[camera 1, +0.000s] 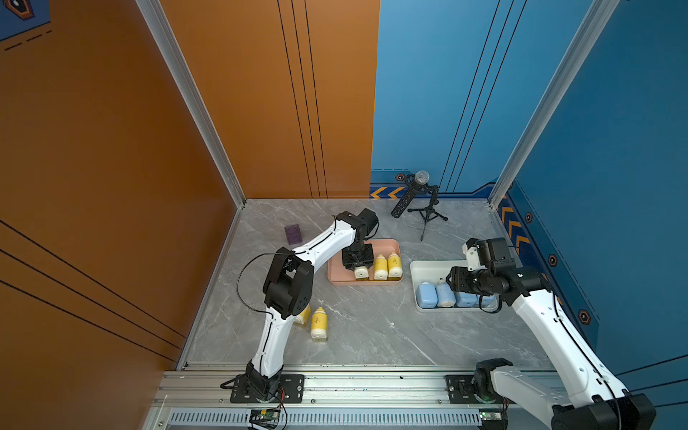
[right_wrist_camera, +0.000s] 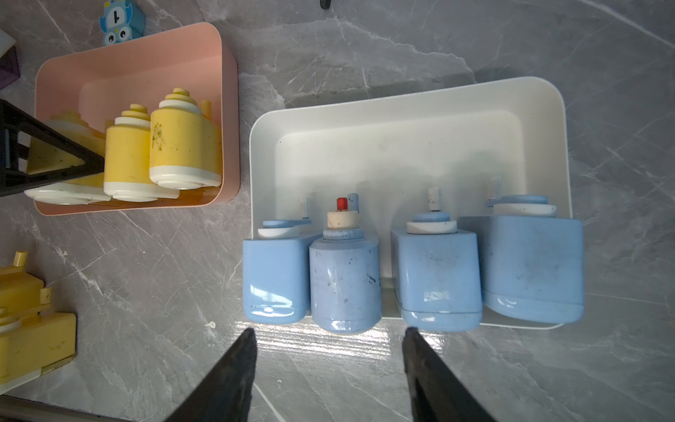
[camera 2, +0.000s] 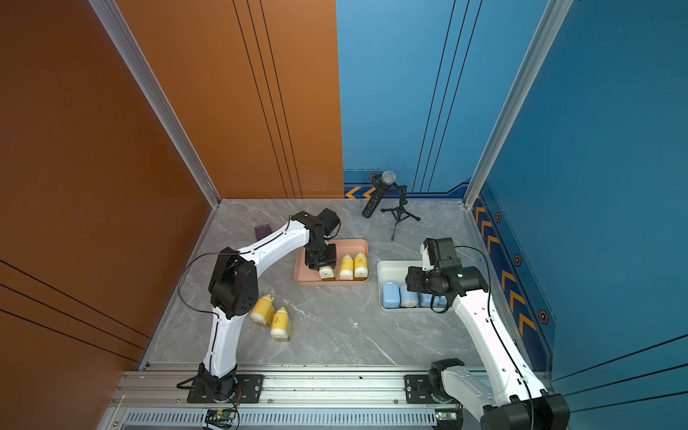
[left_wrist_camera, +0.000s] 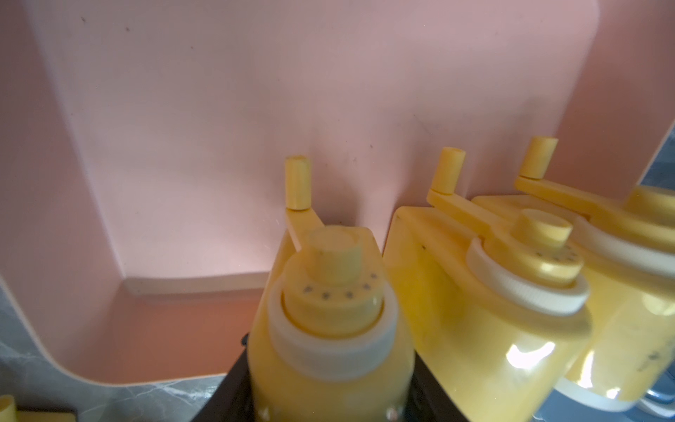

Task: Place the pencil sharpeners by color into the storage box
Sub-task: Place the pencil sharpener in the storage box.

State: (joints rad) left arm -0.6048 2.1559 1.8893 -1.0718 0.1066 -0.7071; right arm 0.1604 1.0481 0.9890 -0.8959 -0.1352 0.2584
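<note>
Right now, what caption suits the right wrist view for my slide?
Open right gripper faces four blue pencil sharpeners lined up in the white box.

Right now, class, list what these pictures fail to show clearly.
In a top view, the right arm covers part of the blue sharpeners.
In a top view, the left arm hides most of one loose yellow sharpener.
Right wrist view: owl toy, cut by the frame edge.
Left wrist view: gripped yellow sharpener, base cut by the edge.

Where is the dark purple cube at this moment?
In both top views the purple cube sits at the far left of the table, beside the left arm and left of the pink box.
</note>
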